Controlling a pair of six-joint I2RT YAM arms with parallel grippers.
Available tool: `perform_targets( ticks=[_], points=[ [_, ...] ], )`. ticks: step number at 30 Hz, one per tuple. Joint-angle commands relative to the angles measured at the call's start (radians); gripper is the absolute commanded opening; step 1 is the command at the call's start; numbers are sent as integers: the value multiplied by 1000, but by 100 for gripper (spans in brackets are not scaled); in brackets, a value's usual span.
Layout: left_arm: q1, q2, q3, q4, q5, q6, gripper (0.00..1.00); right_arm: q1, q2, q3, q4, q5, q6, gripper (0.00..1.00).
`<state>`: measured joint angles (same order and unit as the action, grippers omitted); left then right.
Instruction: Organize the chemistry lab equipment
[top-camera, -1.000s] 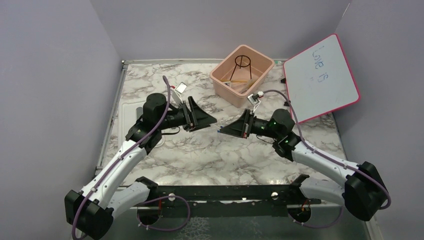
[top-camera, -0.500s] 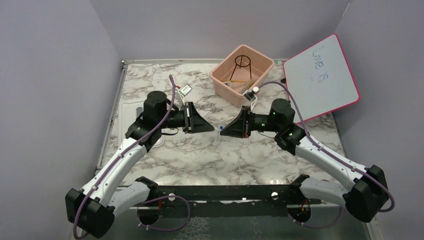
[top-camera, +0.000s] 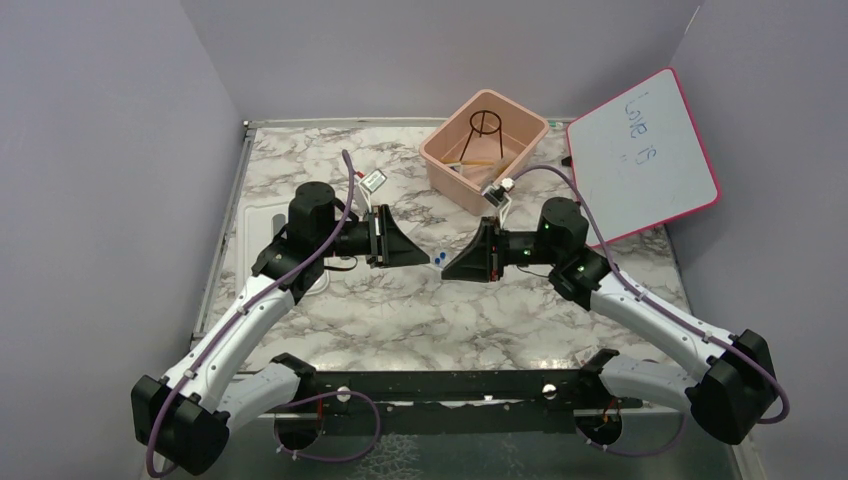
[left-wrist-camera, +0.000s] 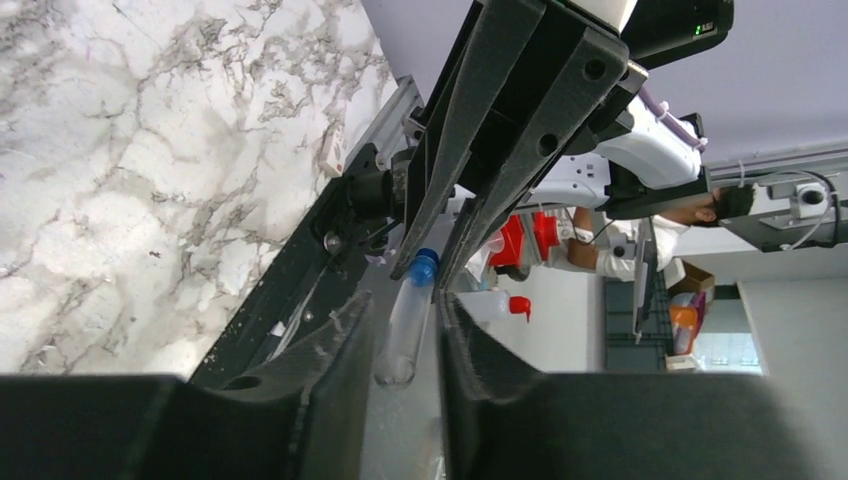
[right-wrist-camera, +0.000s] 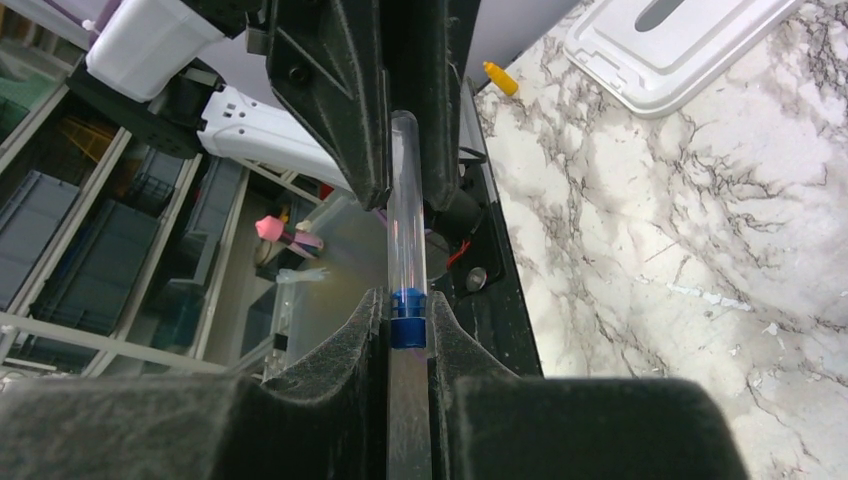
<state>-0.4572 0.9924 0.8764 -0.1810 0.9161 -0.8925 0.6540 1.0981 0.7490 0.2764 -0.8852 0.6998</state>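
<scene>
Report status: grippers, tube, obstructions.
Right gripper shut on clear tube at its blue cap. Left gripper flanks tube's other end, grip unconfirmed. Tube in mid-air above table. No obstruction seen.

The left arm (top-camera: 240, 320) and right arm (top-camera: 650, 315) each run up from a bottom corner of the overhead frame, then bend inward so the wrists point at each other. The left gripper (top-camera: 430, 257) and right gripper (top-camera: 446, 268) meet tip to tip just below centre. The right jaws clamp the blue cap of a tube (right-wrist-camera: 404, 230). The left jaws closely flank its clear end, and contact there is unclear.
</scene>
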Motion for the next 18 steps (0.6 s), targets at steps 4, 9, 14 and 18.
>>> perform_targets(
  ticks=[4,9,14,18],
  points=[
    [3,-7,3,38,15,10,17,-3,4,13,-43,2,-14,13],
    [2,-19,-5,71,8,-12,12,-2,-18,-42,68,71,100,23],
    [2,-39,-47,202,-59,-119,11,-3,-77,-157,246,275,324,44],
    [3,-42,-74,277,-185,-187,11,-3,-101,-246,394,404,492,54]
  ],
)
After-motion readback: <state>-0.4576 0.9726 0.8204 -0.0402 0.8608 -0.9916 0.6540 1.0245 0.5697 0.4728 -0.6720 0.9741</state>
